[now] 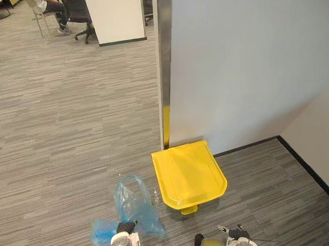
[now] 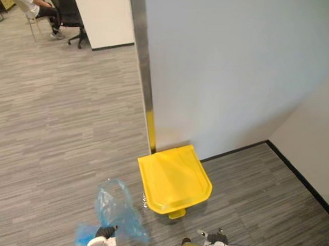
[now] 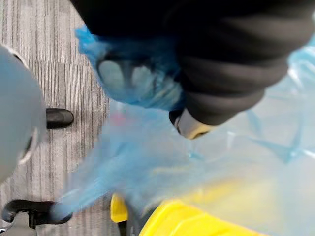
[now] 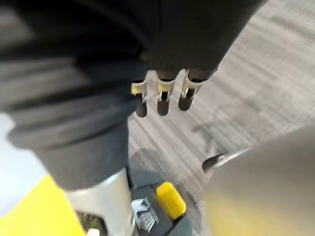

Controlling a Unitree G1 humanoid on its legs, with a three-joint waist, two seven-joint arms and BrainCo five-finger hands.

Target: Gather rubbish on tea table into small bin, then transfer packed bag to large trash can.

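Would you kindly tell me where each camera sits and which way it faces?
Left eye view: head, looking down at closed yellow trash can; left hand holds blue bag.
Right eye view: same scene from beside; right hand below.
Left wrist view: along left hand into blue bag, yellow trash can beyond.
Right wrist view: along open fingers toward carpet.

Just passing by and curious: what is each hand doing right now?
Left hand: closed on the blue bag.
Right hand: open, holding nothing.
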